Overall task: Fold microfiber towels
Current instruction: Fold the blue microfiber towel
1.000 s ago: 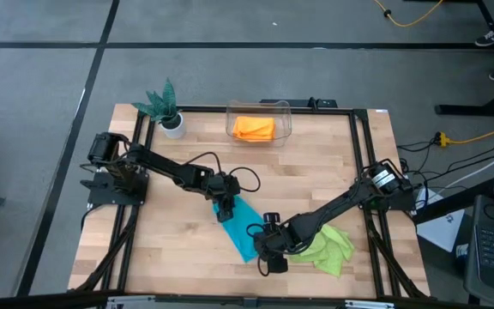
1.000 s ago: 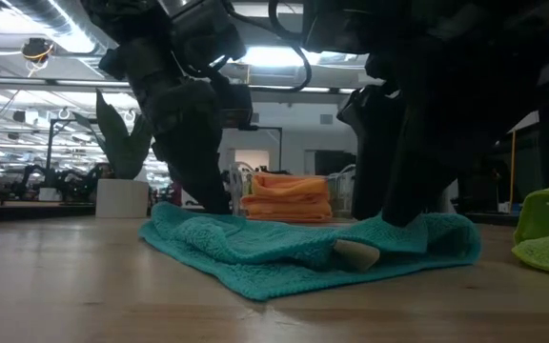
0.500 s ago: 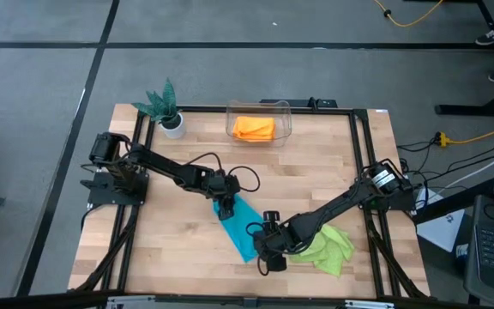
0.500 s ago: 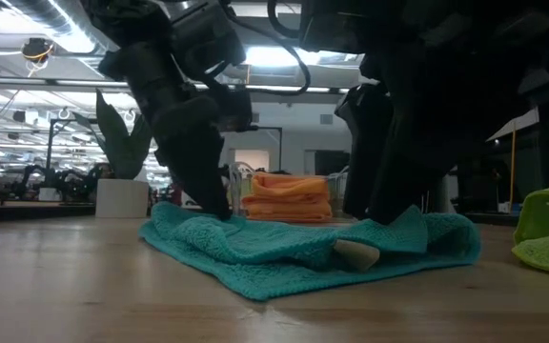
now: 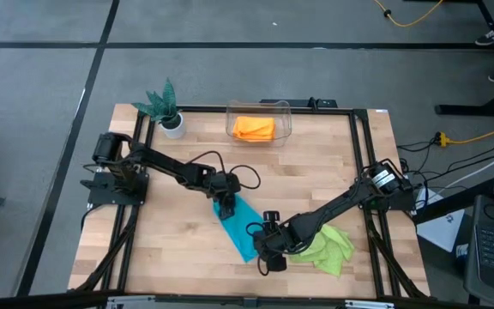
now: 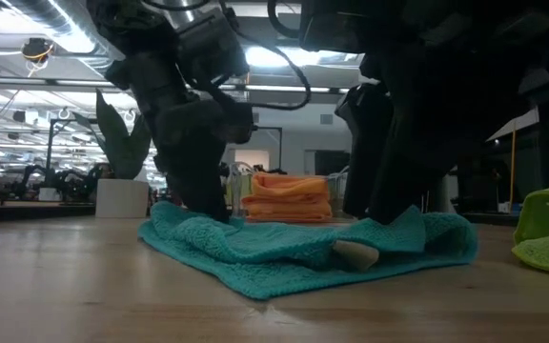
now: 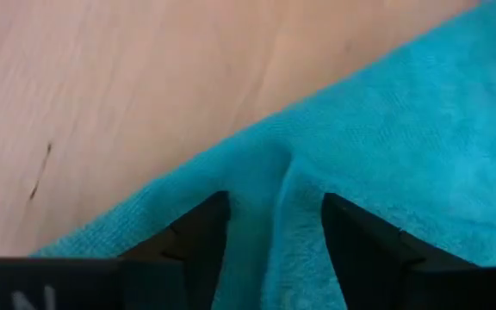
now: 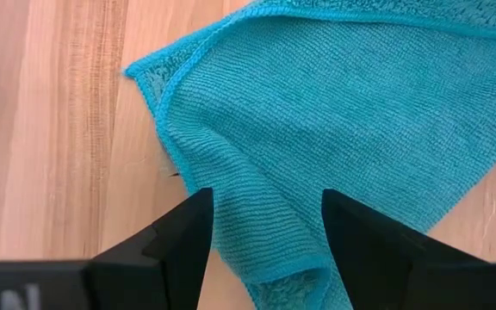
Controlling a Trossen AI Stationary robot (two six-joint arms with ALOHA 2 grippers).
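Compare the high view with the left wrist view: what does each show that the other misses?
Only the high view shows the orange towels in the clear bin, the green towel, the plant and the right pincer. Only the left wrist view shows a raised ridge of cloth between the left pincer's open fingers. Both show the blue towel on the wooden table.

One teal towel (image 5: 238,225), one lime towel (image 5: 327,247), orange towels (image 5: 254,128) folded (count unclear), one plant (image 5: 163,106).
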